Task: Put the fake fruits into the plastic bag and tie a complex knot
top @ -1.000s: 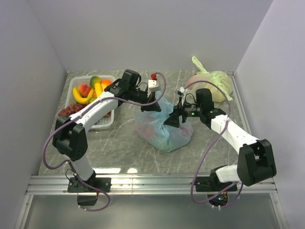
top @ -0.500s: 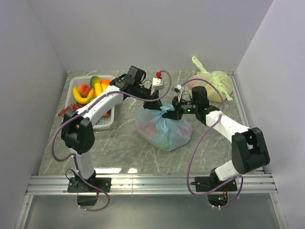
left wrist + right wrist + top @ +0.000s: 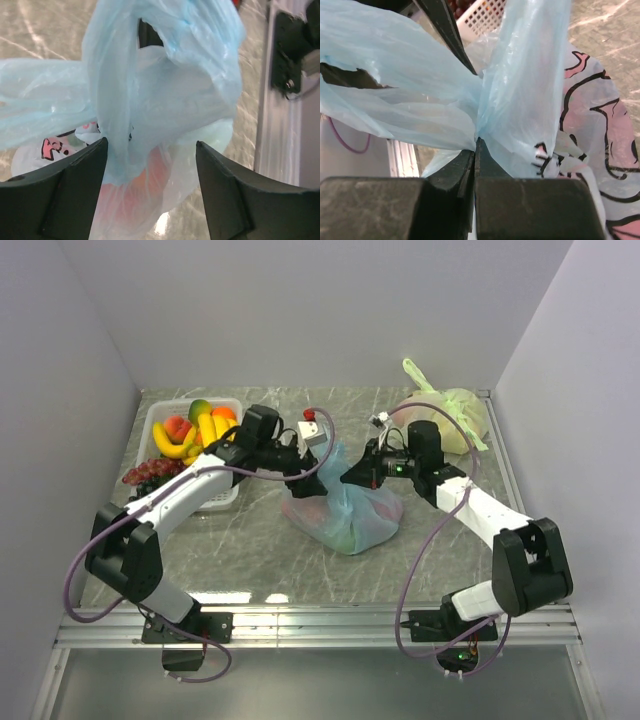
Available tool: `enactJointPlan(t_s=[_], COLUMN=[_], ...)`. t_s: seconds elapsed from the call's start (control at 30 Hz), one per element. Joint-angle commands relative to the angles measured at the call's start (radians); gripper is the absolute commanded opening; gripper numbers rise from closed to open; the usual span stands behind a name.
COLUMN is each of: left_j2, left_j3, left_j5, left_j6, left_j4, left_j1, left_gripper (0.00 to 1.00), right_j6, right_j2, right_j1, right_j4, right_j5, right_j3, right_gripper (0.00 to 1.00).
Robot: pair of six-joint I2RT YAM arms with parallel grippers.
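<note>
Two grippers meet at the top of the plastic bag [image 3: 345, 515], which sits on the table [image 3: 250, 560] between the arms, just right of the white basket [image 3: 215, 498]. The right gripper [image 3: 476, 145] has its jaws pressed together on a pinch of the bag's thin film, right where two folds of it gather. This grip seems meant to hold that bunch taut and off the table while the other arm works the tie. The left gripper [image 3: 150, 150] stands with its fingers apart on either side of a hanging handle ear [image 3: 120, 100], around it but not squeezing it. I read that as either letting the ear go or lining up for a fresh hold. The bag is translucent light blue, crumpled and limp, with dark printed outlines [image 3: 585, 115] over pink patches on its side. A reddish-orange fruit [image 3: 135, 195] shows dimly through the film low in the bag, so at least some loading looks done. Whether the gathered film already forms a finished knot cannot be told from these views; it looks more like a twist part-way through tying. Bananas, a peach and other fake fruits [image 3: 190, 430] lie in the basket, with dark grapes [image 3: 150, 472] at its near left side, and a pale yellow-green tied bag [image 3: 450, 415] rests at the far right.
</note>
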Motion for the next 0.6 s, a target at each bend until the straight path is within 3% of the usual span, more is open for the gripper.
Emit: enactJointPlan(t_s=[0.0, 0.17, 0.33, 0.37, 0.47, 0.5, 0.57], left_j2=[-0.043, -0.029, 0.023, 0.029, 0.060, 0.066, 0.064], left_j3=[-0.070, -0.123, -0.103, -0.091, -0.056, -0.045, -0.016], left_j5=[-0.144, -0.302, -0.291, -0.265, -0.218, -0.195, -0.169], left_j6=[-0.177, -0.355, -0.401, -0.400, -0.337, -0.310, -0.166], left_j4=[0.248, 0.425, 0.464, 0.464, 0.412, 0.392, 0.282], left_j1=[-0.038, -0.070, -0.084, -0.084, -0.086, -0.084, -0.083], left_gripper=[0.77, 0.80, 0.78, 0.75, 0.51, 0.39, 0.28], right_j6=[0.116, 0.169, 0.200, 0.205, 0.200, 0.167, 0.122], right_j2=[-0.057, -0.066, -0.062, -0.060, -0.054, -0.052, -0.054], right_j1=[0.007, 0.007, 0.011, 0.008, 0.013, 0.013, 0.011], right_j4=[0.091, 0.138, 0.161, 0.176, 0.155, 0.131, 0.056], right_j5=[0.048, 0.058, 0.054, 0.046, 0.003, -0.007, -0.034], right_j3=[-0.023, -0.045, -0.045, -0.047, -0.030, -0.022, -0.005], right_gripper=[0.00, 0.00, 0.00, 0.00, 0.00, 0.00, 0.11])
